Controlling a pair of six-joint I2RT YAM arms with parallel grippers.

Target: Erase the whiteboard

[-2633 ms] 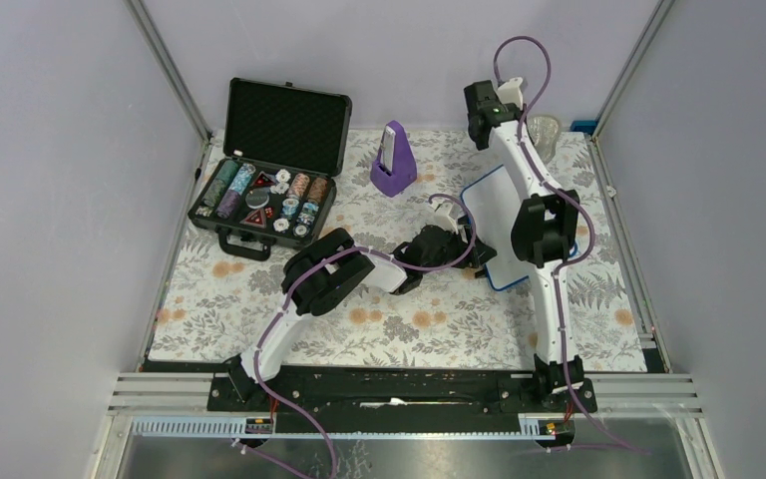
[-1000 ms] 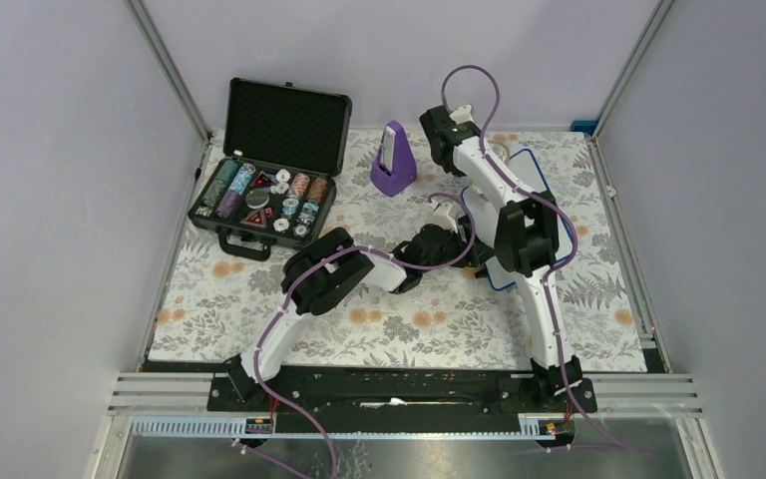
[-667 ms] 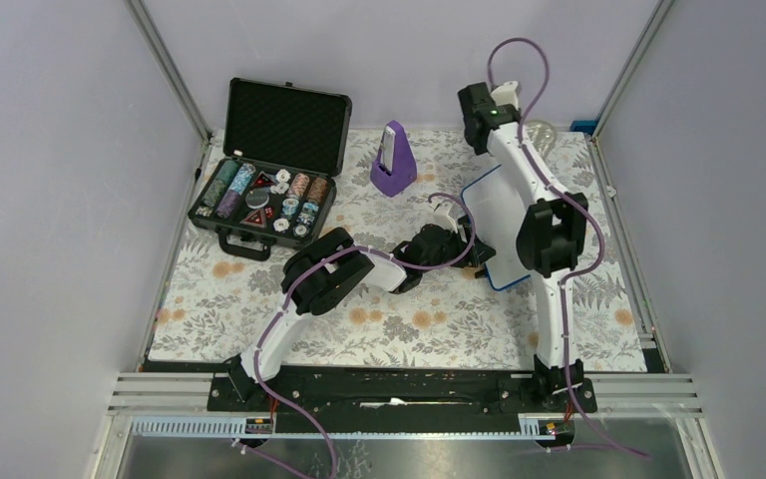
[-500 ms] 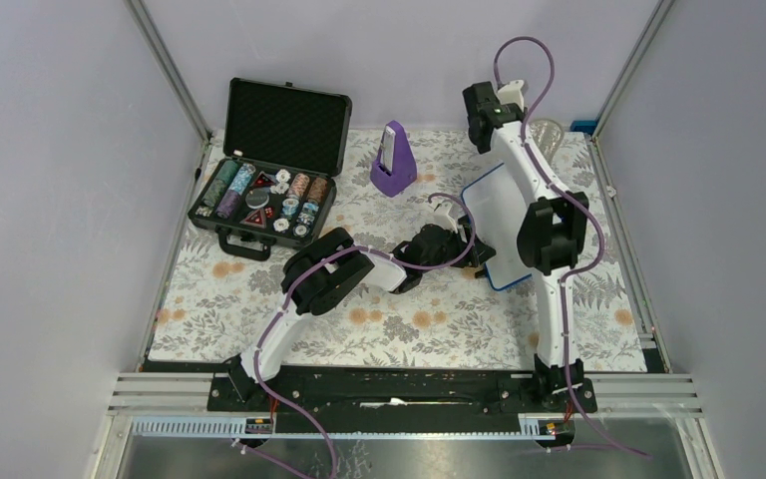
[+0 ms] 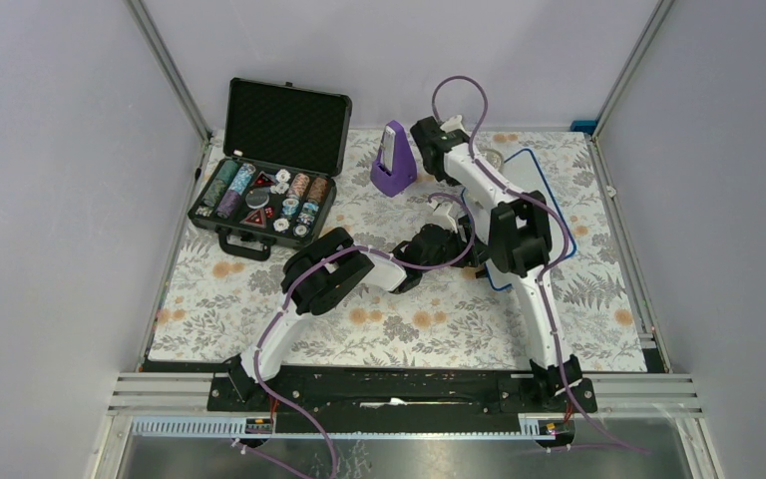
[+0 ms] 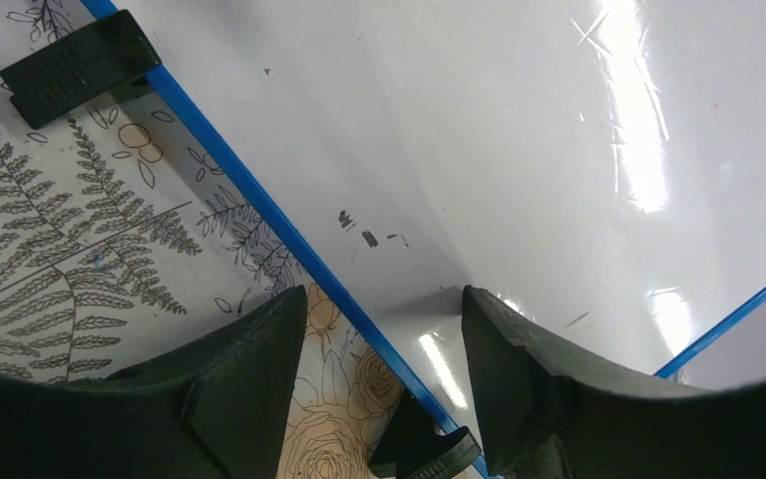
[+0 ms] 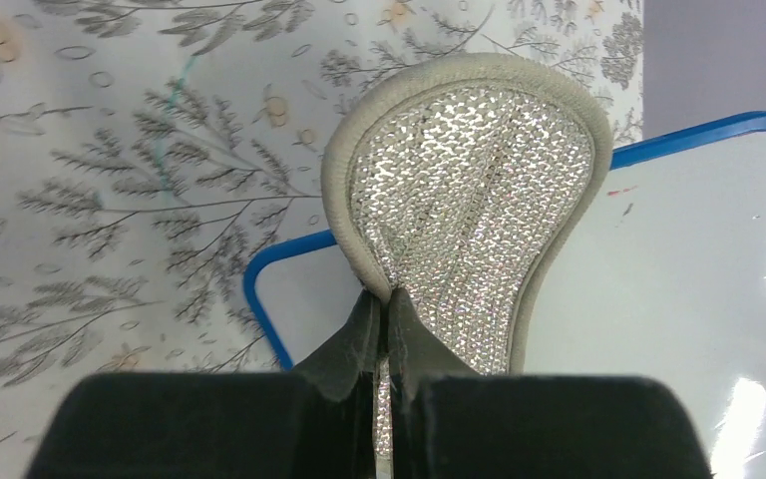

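Note:
The whiteboard (image 5: 539,185), white with a thin blue rim, lies flat at the right of the table, partly under my right arm. My right gripper (image 5: 449,152) is shut on a silvery mesh pad with a beige rim (image 7: 469,190) and holds it over the board's far left corner (image 7: 678,259). The pad also shows in the top view (image 5: 492,160). Tiny red specks (image 7: 618,190) sit near the board's far edge. My left gripper (image 5: 474,261) is open; its jaws straddle the board's blue rim (image 6: 384,319). A few small dark marks (image 6: 359,230) lie near that rim.
An open black case of poker chips (image 5: 264,190) stands at the back left. A purple metronome-shaped object (image 5: 392,160) stands just left of my right gripper. Black clips (image 6: 75,65) sit along the board's edge. Metal frame posts and grey walls close in the floral table cover (image 5: 239,309).
My right arm has swung the pad back and forth along the board's far end and is now at its far left corner. The left arm has not moved.

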